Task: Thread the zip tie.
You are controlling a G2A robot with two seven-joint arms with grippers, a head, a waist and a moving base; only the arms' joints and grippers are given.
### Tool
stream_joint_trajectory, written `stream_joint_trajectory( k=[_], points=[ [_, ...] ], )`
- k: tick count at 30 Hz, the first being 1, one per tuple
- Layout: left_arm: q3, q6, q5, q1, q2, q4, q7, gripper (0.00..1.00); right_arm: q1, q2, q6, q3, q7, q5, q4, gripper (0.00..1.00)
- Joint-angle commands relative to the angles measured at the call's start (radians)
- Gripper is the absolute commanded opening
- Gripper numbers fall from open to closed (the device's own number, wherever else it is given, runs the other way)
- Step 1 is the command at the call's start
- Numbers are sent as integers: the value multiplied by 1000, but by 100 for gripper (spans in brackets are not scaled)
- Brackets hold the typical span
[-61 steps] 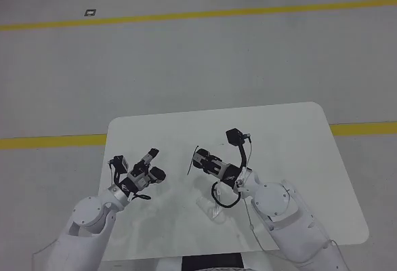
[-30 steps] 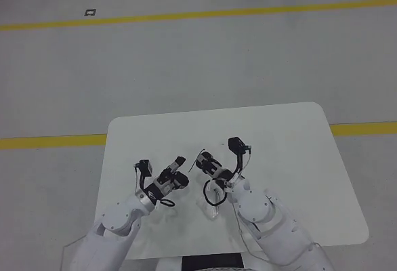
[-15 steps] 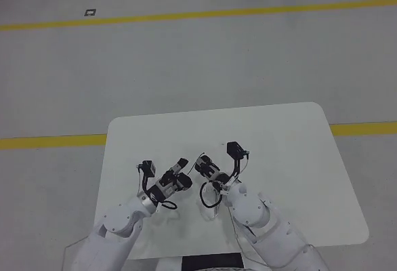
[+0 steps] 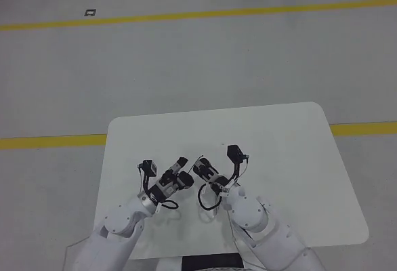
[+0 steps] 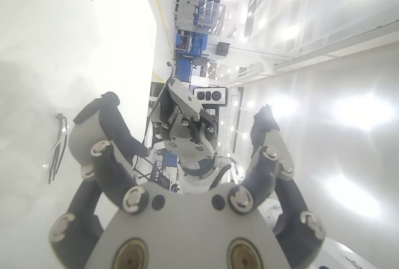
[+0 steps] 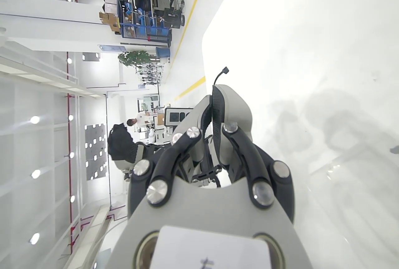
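Smooth white counter [image 4: 286, 135], soft sheen on top. On left claw [image 5: 187, 105]: matt grey shell, black rubbery fingers [image 5: 115, 126], bright polished metal screws [image 5: 134, 200]. On right claw [image 6: 215, 95]: ribbed black pads [image 6: 218, 108] against thin black plastic zip tie [image 6: 224, 70]. Glossy clear plastic bag [image 6: 335, 167].
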Motion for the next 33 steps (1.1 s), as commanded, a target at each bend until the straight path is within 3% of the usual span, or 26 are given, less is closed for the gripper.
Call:
stream_joint_trajectory(
  k=[1, 19, 20, 21, 24, 33],
  points=[
    [5, 0, 7, -2, 0, 1, 7, 100, 0, -1, 7, -5, -6, -13, 4, 0],
    [9, 2, 35, -6, 5, 11, 27, 100, 1, -2, -16, -2, 3, -14, 26, 0],
    [9, 2, 34, -6, 5, 12, 27, 90, 1, -2, -18, -1, 6, -13, 27, 0],
    [10, 3, 35, -7, 5, 13, 28, 71, 1, -2, -20, 1, 7, -13, 28, 0],
    [14, 4, 36, -10, 6, 14, 28, 50, 2, -2, -29, 5, 11, -9, 33, 0],
    [26, -6, 31, -25, 7, 34, 23, 40, 11, -2, -46, 16, 28, -2, 52, 0]
  ],
)
